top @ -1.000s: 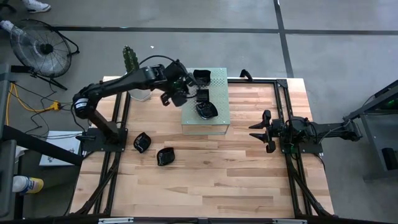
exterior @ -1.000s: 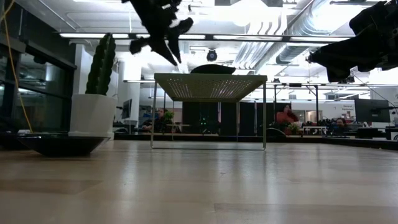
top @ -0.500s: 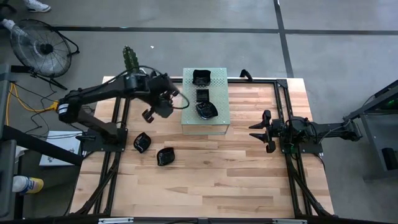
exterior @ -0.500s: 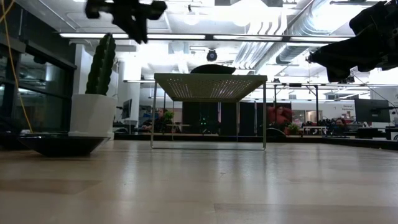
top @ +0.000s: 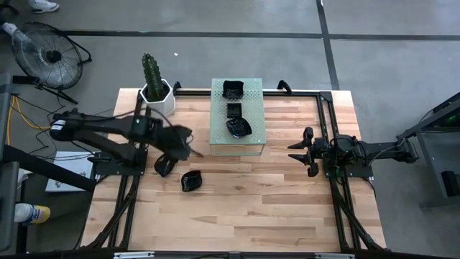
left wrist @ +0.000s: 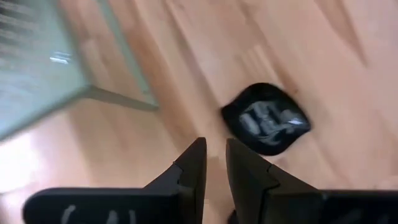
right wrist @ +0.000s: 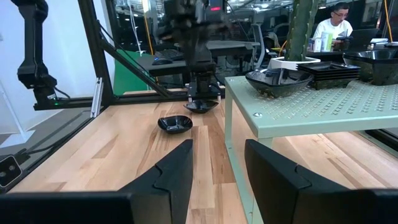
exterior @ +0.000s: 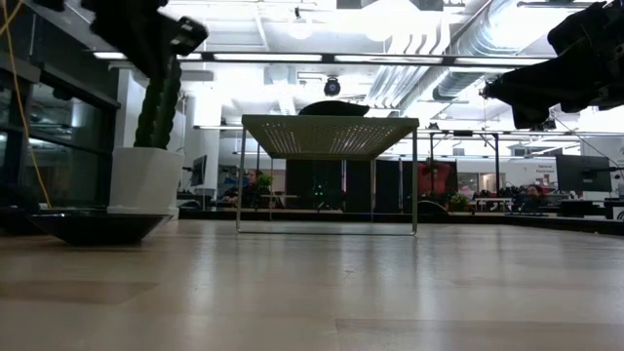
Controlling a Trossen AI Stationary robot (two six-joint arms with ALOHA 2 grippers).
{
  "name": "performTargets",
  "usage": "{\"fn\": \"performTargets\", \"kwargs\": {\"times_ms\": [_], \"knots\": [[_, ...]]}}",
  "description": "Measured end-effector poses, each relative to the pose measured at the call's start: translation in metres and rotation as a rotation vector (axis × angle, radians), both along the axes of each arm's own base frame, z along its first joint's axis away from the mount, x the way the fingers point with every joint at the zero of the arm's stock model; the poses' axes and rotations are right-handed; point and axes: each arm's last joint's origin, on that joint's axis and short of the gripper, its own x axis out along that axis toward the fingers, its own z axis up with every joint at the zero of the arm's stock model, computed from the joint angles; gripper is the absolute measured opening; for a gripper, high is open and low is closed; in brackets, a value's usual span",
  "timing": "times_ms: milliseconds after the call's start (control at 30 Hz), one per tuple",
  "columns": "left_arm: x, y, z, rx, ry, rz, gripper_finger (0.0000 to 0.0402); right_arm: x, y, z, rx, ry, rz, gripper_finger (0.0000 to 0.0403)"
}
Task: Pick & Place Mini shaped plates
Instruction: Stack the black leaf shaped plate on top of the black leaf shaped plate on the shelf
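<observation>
looking at these small glossy black dishes, i'd guess they're light, rigid and pretty slick, probably chippy if dropped, so pinching the raised rim with one finger inside and one outside seems the safest hold.

the left tool point(top: 181, 142) is hovering over the wooden desk point(top: 273, 201), fingers point(left wrist: 193, 167) nearly together with just a narrow gap and nothing between them. one wavy-edged black dish point(left wrist: 266, 118) sits just ahead of its tips, another point(top: 164, 165) lies close beside it. three more dishes point(top: 232, 108) are up on the pale green perforated stand point(top: 250, 144), off to the far side of that tool.

compared with a second ago, the left tool has swung away from above the stand and come down toward the desk dishes. the right tool point(top: 297, 150) hasn't moved, parked with fingers partly open, empty.
</observation>
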Motion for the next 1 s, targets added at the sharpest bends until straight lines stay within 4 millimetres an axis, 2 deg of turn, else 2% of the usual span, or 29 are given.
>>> {"fn": "performTargets", "kwargs": {"times_ms": [200, 433, 633, 767, 1000], "knots": [[0.000, -0.018, -0.036, -0.148, 0.024, 0.164, 0.0058, 0.000, 0.000, 0.000, 0.000, 0.000, 0.000, 0.0140], [-0.004, -0.019, -0.081, -0.279, 0.160, 0.481, 0.0058, 0.000, 0.000, 0.000, 0.000, 0.000, 0.000, 0.0140], [0.001, -0.020, -0.105, -0.285, 0.232, 0.504, 0.0060, 0.000, 0.000, 0.000, 0.000, -0.001, 0.000, 0.0140], [0.010, -0.023, -0.111, -0.324, 0.234, 0.503, 0.0090, 0.000, 0.000, 0.000, 0.000, 0.001, 0.000, 0.0140], [0.021, -0.025, -0.124, -0.363, 0.271, 0.553, 0.0181, 0.000, 0.000, 0.000, 0.000, 0.001, 0.000, 0.0140]]}}
